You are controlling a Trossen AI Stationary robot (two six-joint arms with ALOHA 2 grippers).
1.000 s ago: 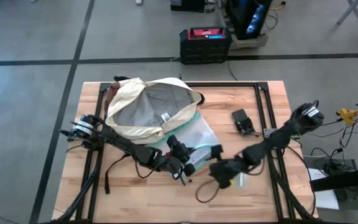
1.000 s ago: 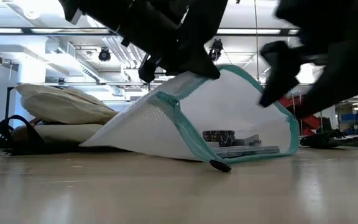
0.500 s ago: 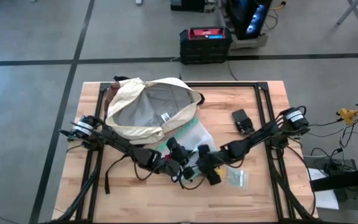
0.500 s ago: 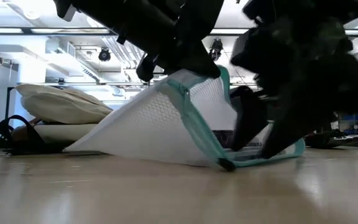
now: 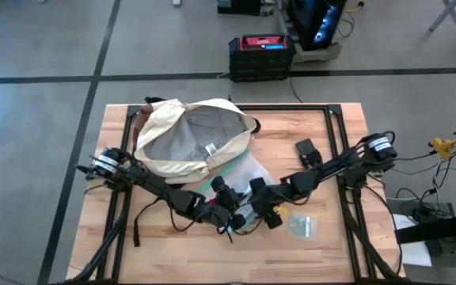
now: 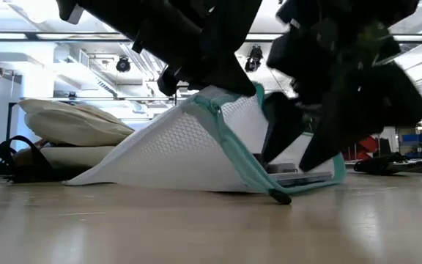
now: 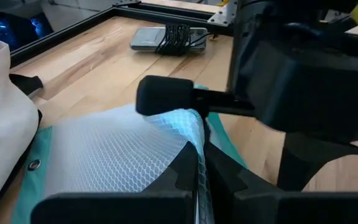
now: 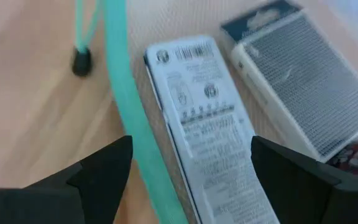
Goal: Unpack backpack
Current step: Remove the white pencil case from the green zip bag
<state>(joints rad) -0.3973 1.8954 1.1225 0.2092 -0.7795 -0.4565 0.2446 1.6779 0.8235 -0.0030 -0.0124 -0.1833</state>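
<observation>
Hiding pouch [image 6: 196, 150] contents, right gripper [image 8: 188, 180] seemingly inside

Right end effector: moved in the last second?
Yes. In the high view the right end effector has shifted slightly at the mesh pouch, which the left end effector pinches.

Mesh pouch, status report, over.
Left gripper shut on mesh pouch, lifting its mouth. Right gripper open inside, over a white labelled pack. Backpack lies open behind. Nothing blocking.
</observation>
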